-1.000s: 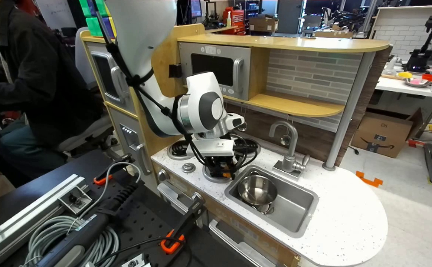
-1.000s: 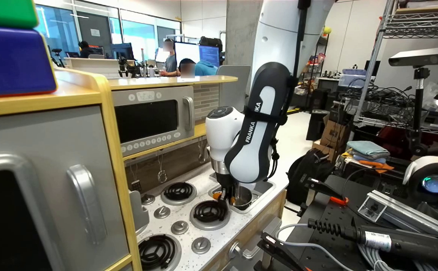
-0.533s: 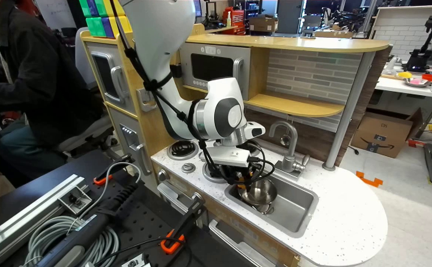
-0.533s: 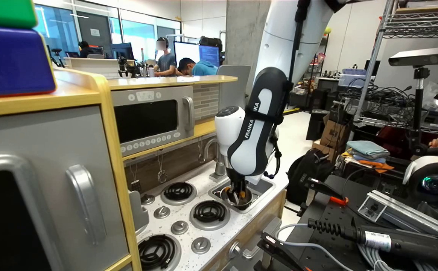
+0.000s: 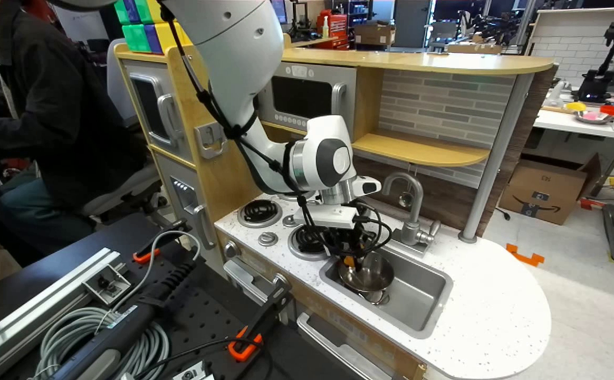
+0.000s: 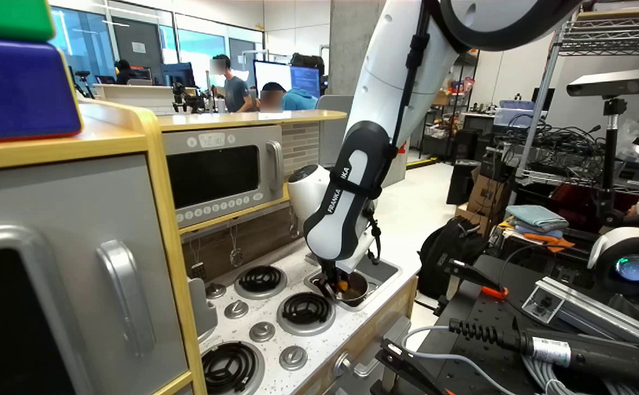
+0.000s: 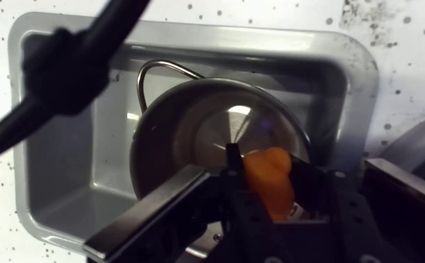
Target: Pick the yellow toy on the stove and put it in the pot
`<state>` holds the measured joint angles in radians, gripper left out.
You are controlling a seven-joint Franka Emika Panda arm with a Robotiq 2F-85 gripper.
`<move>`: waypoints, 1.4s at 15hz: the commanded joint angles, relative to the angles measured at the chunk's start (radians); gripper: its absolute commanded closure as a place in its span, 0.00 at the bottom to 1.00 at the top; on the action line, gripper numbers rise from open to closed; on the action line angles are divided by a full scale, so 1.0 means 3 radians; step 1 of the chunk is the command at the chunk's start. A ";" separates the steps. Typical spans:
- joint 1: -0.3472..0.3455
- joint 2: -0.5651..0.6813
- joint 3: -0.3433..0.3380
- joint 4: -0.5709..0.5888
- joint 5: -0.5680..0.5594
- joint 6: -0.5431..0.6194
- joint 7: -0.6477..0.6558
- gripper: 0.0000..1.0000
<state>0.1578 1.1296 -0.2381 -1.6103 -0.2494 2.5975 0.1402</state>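
As gripper [image 7: 264,151] pinches toy [image 7: 271,182], curves show; pot [image 7: 159,140] gleams.

Robotics lab w/ robot arm [image 6: 357,164]; toy kitchen [image 5: 447,199]; cam [image 6: 616,83] on stand [image 6: 607,164]; misc. cables [image 6: 572,137]

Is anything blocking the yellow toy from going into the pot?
Nothing I can see: the pincer holds the yellow toy over the pot, and the pot's top is open.
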 commanded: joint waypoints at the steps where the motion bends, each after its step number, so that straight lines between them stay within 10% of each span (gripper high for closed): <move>1: -0.0131 0.0269 0.0015 0.0445 0.0085 -0.0306 0.0048 0.94; 5: -0.0216 0.0398 0.0018 0.0622 0.0082 -0.0426 0.0069 0.94; 6: -0.0229 0.0395 0.0021 0.0611 0.0079 -0.0443 0.0067 0.50; 14: -0.0224 0.0010 0.0054 -0.0016 -0.0003 0.0024 -0.0036 0.01; 21: -0.0318 -0.0711 0.0041 -0.1147 0.0064 0.1388 -0.0132 0.00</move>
<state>0.0853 1.0524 -0.2392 -1.7619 -0.2441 2.8683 0.1461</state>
